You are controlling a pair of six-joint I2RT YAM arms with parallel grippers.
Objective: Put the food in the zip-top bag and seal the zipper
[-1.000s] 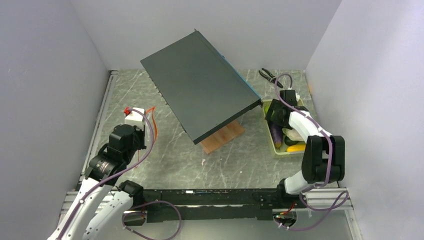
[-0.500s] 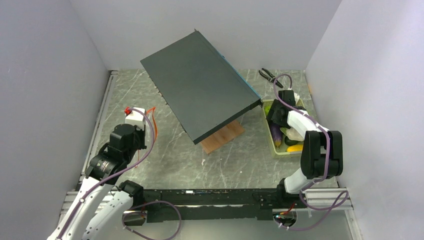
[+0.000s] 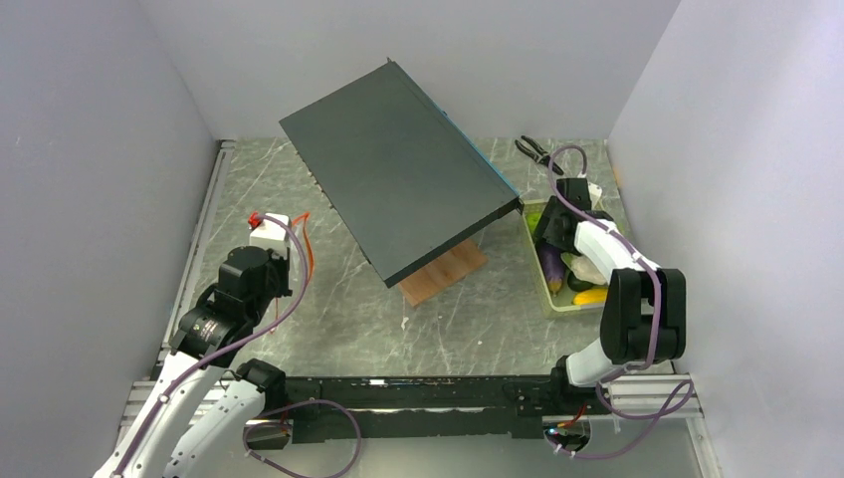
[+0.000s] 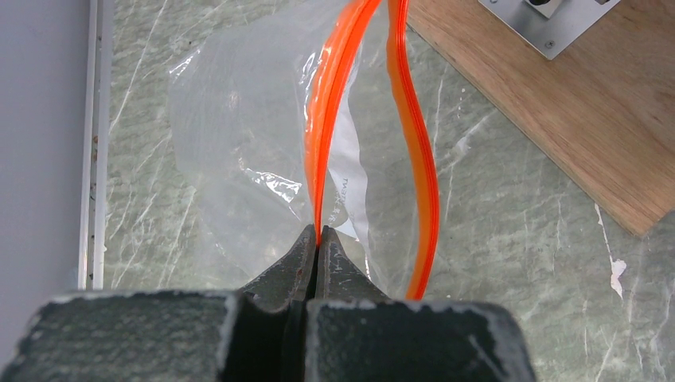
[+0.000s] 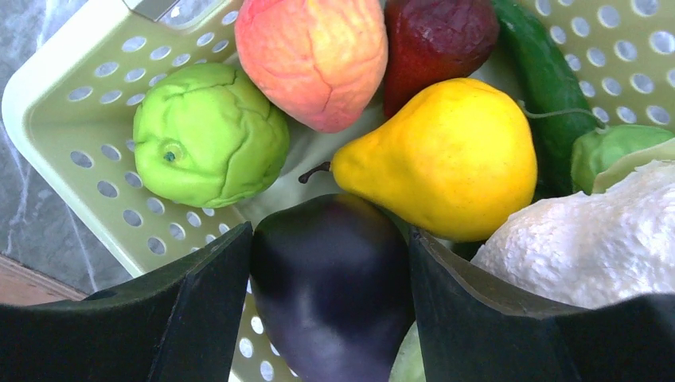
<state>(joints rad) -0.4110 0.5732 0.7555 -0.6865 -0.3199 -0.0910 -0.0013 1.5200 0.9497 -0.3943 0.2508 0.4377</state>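
The zip-top bag point(image 4: 239, 143) hangs clear and crinkled above the marble table. Its mouth is parted, with the orange-red zipper point(image 4: 330, 103) split into two strips. My left gripper point(image 4: 318, 231) is shut on the left strip, and the other strip point(image 4: 418, 159) curves free to the right. The food sits in a pale green perforated tray point(image 5: 72, 103). My right gripper point(image 5: 330, 231) reaches down into the tray, both fingers pressed on the sides of the dark purple eggplant point(image 5: 330, 302). Around it lie a green lime point(image 5: 208, 134), an orange fruit point(image 5: 314, 56), a yellow pear point(image 5: 446, 159), a red piece point(image 5: 438, 36) and white cauliflower point(image 5: 581, 239).
A dark slanted panel point(image 3: 398, 184) hangs over the table's middle, above a wooden board point(image 3: 445, 271). Black pliers point(image 3: 537, 151) lie behind the tray point(image 3: 542, 294). White walls close in on the left, right and back. A dark green cucumber point(image 5: 549, 79) rests at the tray's far side.
The right gripper's jaws have narrowed onto the eggplant, and the right arm's elbow shifted slightly. The left arm and the bag have not moved.
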